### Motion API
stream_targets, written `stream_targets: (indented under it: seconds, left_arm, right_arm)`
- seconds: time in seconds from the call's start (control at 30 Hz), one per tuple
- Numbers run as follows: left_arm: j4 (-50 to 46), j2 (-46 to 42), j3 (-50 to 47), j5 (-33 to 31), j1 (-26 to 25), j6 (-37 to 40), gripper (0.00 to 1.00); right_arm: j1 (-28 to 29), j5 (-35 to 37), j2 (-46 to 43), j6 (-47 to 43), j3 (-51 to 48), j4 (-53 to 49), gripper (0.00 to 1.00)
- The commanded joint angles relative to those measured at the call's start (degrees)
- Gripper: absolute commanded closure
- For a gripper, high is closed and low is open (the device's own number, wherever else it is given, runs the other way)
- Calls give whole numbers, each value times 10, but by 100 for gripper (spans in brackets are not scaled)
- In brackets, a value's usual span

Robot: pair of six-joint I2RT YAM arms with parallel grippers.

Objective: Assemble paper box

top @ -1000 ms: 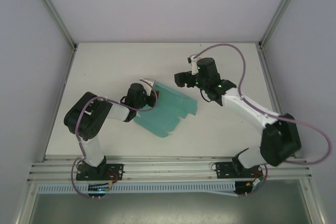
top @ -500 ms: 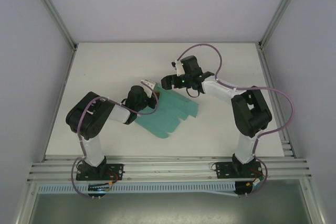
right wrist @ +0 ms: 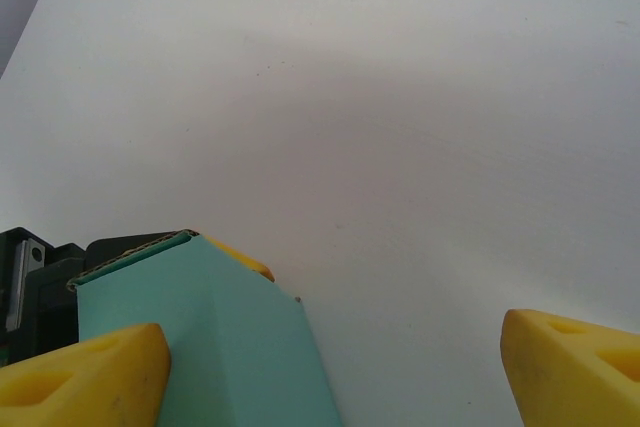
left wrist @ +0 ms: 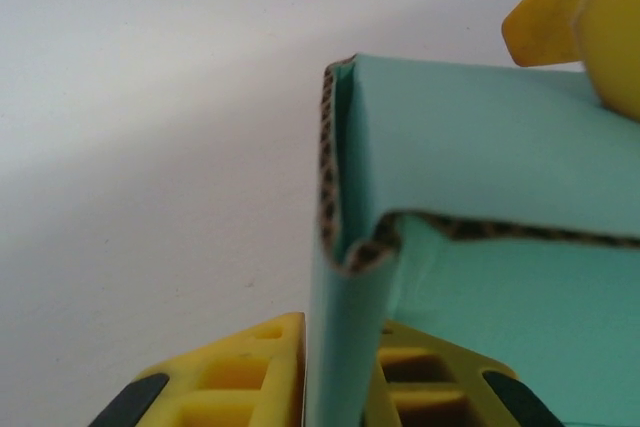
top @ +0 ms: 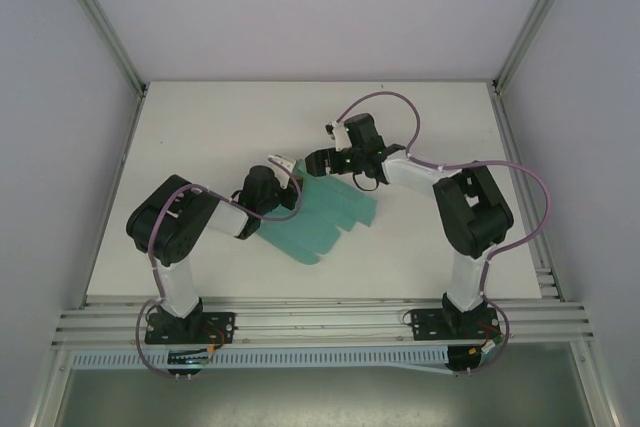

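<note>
Paper box [top: 330, 212] edge clamped in left gripper [left wrist: 340, 377]; right gripper [right wrist: 330, 377] spread wide, corner between fingers

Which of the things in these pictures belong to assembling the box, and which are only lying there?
Belong to the job:
teal-green creased card paper box
left gripper, clamped on its edge
right gripper, open beside it

Only there:
white table
aluminium frame rails

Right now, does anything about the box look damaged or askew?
The paper box has a crumpled corner above the left gripper: its corrugated edge buckles wavily at the fold. Nothing else stands out.
</note>
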Motion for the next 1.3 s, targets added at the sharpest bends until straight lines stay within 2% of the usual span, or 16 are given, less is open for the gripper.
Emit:
stream_targets:
  seconds: [0.0,0.17,0.47,0.53,0.6,0.67,0.9,1.0,1.13,1.27]
  left_arm:
    - [-3,-1,-14,4,-6,-10,82]
    - [-12,0,-9,4,-6,-13,84]
    - [-19,-24,-11,-12,-7,-18,85]
    - [-32,-28,-4,-26,-7,-18,96]
    - [-58,-32,10,-43,-6,-21,100]
    - [-78,-38,19,-51,-7,-30,100]
    - [-127,-70,25,-110,-7,-67,100]
    - [-144,-82,24,-128,-7,-72,100]
    - [-161,-86,26,-144,-7,-80,100]
    - [-177,-106,35,-139,-7,-97,100]
  right_arm:
    - [28,27,12,-13,-40,-36,14]
    - [47,50,16,-23,-45,-44,14]
    - [48,68,8,-30,-43,-58,14]
    - [48,69,5,-29,-41,-63,14]
    - [47,77,-7,-29,-40,-70,12]
    - [43,99,-34,-36,-41,-73,1]
    - [26,239,-179,-44,-72,-77,1]
    - [23,275,-240,-59,-100,-97,1]
    - [20,276,-308,-64,-146,-126,1]
    - [19,251,-322,-42,-194,-101,1]
